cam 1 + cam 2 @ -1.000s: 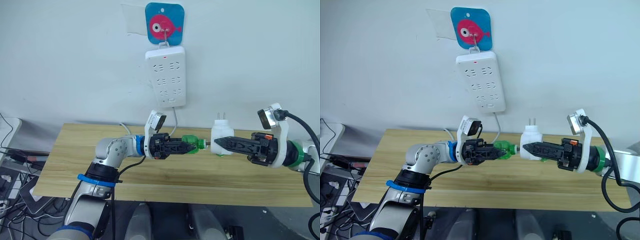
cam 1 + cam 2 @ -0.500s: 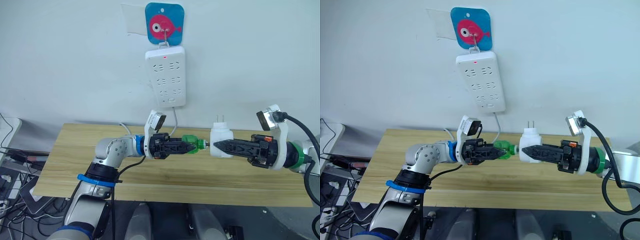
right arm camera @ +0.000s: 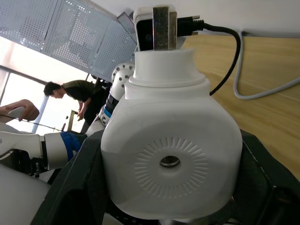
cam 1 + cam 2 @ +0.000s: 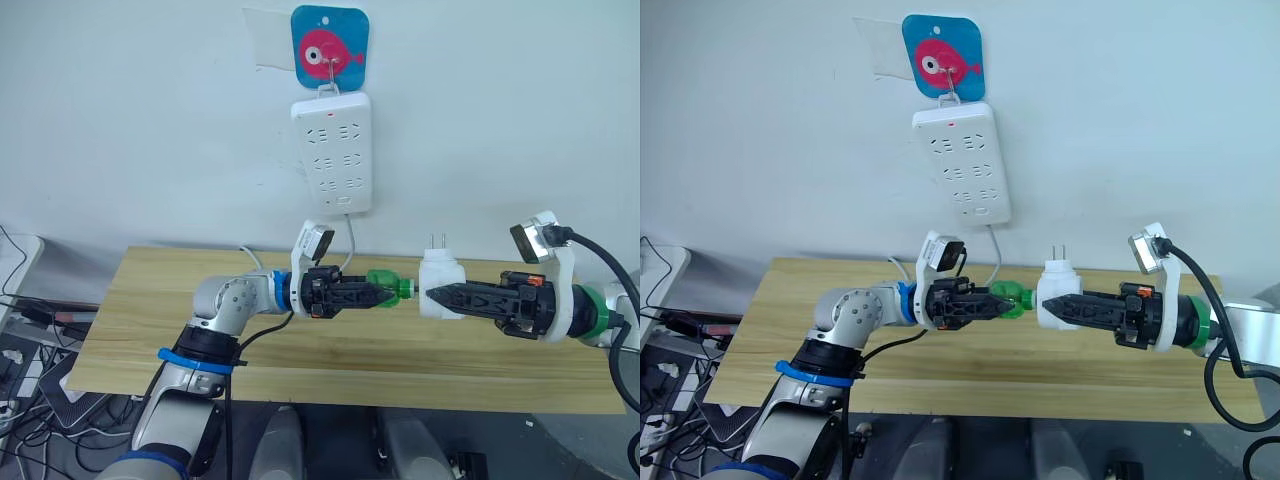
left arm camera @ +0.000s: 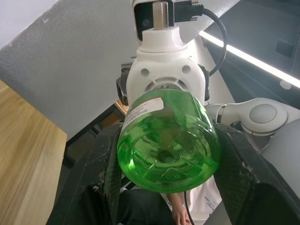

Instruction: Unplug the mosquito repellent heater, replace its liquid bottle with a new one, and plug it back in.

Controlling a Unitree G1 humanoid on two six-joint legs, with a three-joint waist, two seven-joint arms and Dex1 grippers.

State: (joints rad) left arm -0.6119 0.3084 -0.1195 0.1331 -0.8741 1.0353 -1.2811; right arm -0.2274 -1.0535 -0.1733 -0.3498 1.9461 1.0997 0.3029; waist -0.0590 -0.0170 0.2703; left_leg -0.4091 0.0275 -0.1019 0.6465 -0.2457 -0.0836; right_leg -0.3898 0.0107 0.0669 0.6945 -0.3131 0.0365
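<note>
Heater and bottle are close together in mid-air above the desk (image 4: pixel 120 340), roughly over its middle and nearer the far edge than the near one. The right gripper (image 4: pixel 432 294) is clamped on the mosquito repellent heater (image 4: pixel 440 284), a small white rounded unit whose two plug prongs point straight up, so its plug axis stands vertical. In the right wrist view the heater's vented face with the round hole (image 3: pixel 169 161) looks back along the fingers, which press on its two sides.

The left gripper (image 4: pixel 378 292) is closed around the green liquid bottle (image 4: pixel 388 287), which lies with its long axis level, running along the desk's length. The bottle's neck points toward the heater's side and stops just short of it. In the left wrist view the bottle's round base (image 5: pixel 166 152) faces the camera, held between the two black fingers (image 5: pixel 112 180).

On the wall beyond the desk's far edge hangs a white power strip (image 4: pixel 331 153), long axis vertical, under a blue fish hook plate (image 4: pixel 329 46). Its cable (image 4: pixel 352 245) drops toward the desk.
</note>
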